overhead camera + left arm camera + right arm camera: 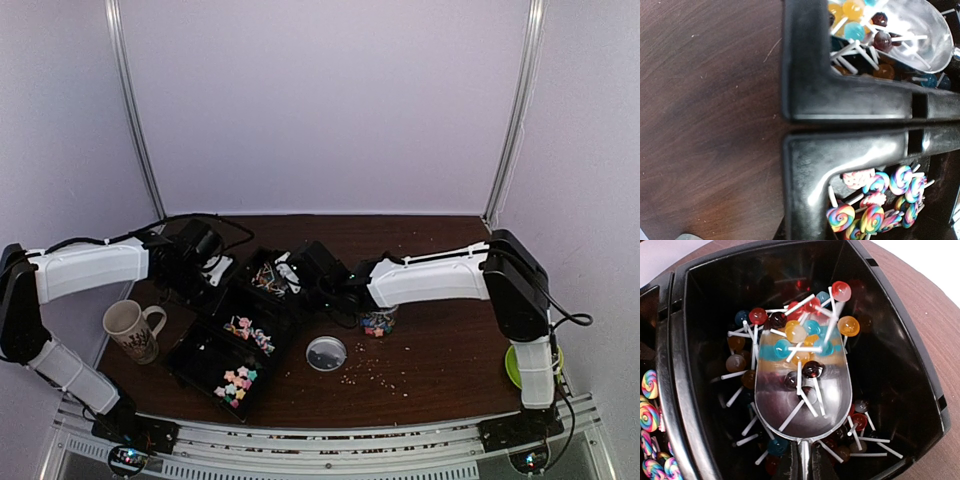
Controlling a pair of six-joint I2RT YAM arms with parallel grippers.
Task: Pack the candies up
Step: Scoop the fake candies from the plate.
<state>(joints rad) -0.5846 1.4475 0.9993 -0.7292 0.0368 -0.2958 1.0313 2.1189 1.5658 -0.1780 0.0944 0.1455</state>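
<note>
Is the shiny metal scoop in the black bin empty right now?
No. The shiny metal scoop carries several small round lollipops on white sticks while it sits inside the black plastic bin.

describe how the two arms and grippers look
The left arm and right arm match: white shells over the long links, black joints, thin black cables trailing off them. The left gripper is black with a white piece; the right gripper is too.
</note>
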